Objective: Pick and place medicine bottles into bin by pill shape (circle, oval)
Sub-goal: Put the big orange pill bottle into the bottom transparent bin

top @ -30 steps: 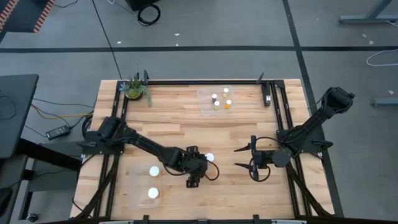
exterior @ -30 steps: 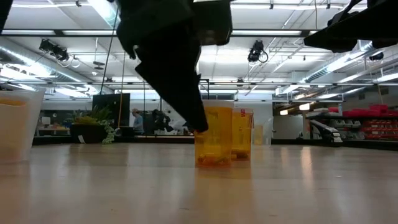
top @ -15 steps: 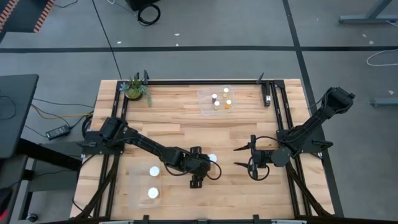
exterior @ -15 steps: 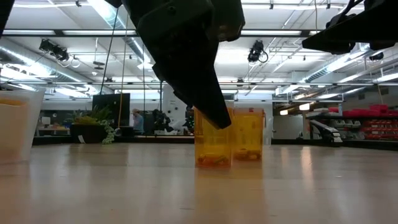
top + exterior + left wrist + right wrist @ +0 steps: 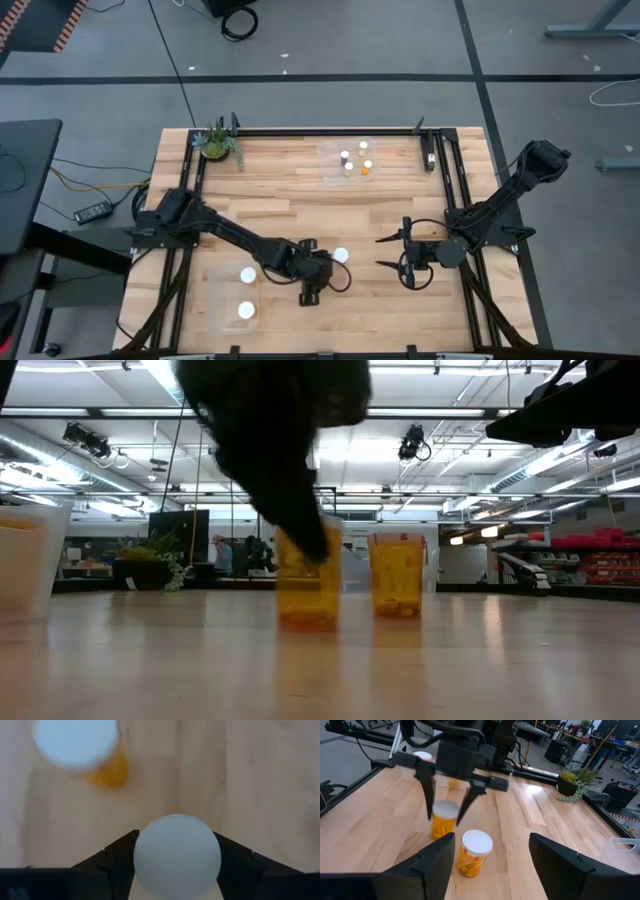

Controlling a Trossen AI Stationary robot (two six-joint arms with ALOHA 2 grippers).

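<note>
Two medicine bottles with orange bodies and white caps stand mid-table. My left gripper is shut on one of them, whose cap fills the gap between the fingers; in the high view the gripper hides it. The other bottle stands upright on its base just beside it, toward the right. My right gripper hovers open at the table's right, pointing at both bottles, with nothing between its fingers. My left gripper pinches the bottle between its two fingers, at the cap's sides and the top of the body. The fingers slant down from above and from the table's left. The bottle stands upright, its base at the tabletop.
A clear bin at the table's far side holds several small bottles. Another clear bin at the near left holds two white-topped ones. A potted plant sits at the far left corner. Bare wood lies between the bins.
My left gripper has swung a little to the right and back to the left. The orange bottle between its fingers has slid with it, still upright, and now stands clearly apart from the second bottle, which has shifted a little to the right.
</note>
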